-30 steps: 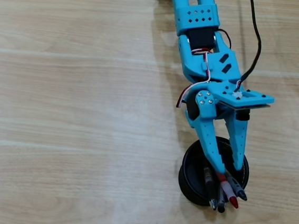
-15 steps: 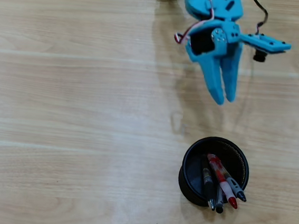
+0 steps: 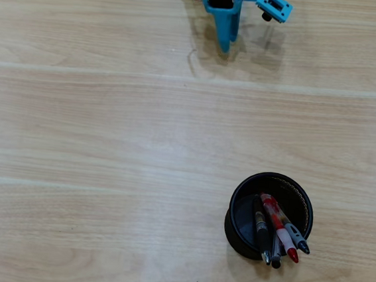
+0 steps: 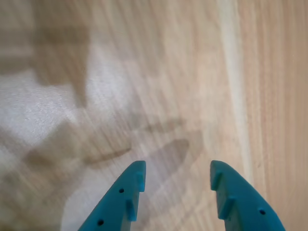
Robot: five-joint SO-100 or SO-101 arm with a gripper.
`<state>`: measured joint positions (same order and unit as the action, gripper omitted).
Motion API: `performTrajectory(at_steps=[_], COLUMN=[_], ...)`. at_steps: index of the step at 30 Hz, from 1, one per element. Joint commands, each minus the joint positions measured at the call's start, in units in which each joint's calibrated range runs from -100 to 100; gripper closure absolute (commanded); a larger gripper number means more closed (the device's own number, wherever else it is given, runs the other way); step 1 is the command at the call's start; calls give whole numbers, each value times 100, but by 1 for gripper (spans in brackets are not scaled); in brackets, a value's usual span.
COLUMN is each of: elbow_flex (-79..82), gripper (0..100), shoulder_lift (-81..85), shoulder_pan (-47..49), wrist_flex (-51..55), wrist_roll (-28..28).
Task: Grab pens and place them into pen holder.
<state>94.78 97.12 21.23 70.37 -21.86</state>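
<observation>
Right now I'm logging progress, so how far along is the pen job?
It looks finished. Four pens stand together in the pen holder, tips leaning over its near rim, and no pen shows on the table. Nothing is in hand: in the wrist view the gripper is open and empty above bare wood. Nothing visible is left to pick up.

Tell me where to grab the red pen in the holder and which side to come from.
Grip the red pen near its upper end, where it leans past the pen holder rim at the bottom of the overhead view. Come from above, jaws across the barrel; neighbouring pens lie close, so space is tight. The gripper is far off.
</observation>
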Motion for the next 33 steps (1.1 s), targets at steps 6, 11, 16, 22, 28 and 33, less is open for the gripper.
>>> performTrajectory(at_steps=[6, 11, 16, 22, 28, 33], elbow_flex=[-12, -12, -12, -12, -12, -12], gripper=[84, 84, 84, 84, 84, 84], shoulder_lift=[254, 237, 237, 237, 237, 237], shoulder_pan=[659, 772, 772, 772, 772, 772], wrist_flex=[307, 307, 307, 307, 307, 307], wrist_roll=[147, 142, 142, 142, 142, 142])
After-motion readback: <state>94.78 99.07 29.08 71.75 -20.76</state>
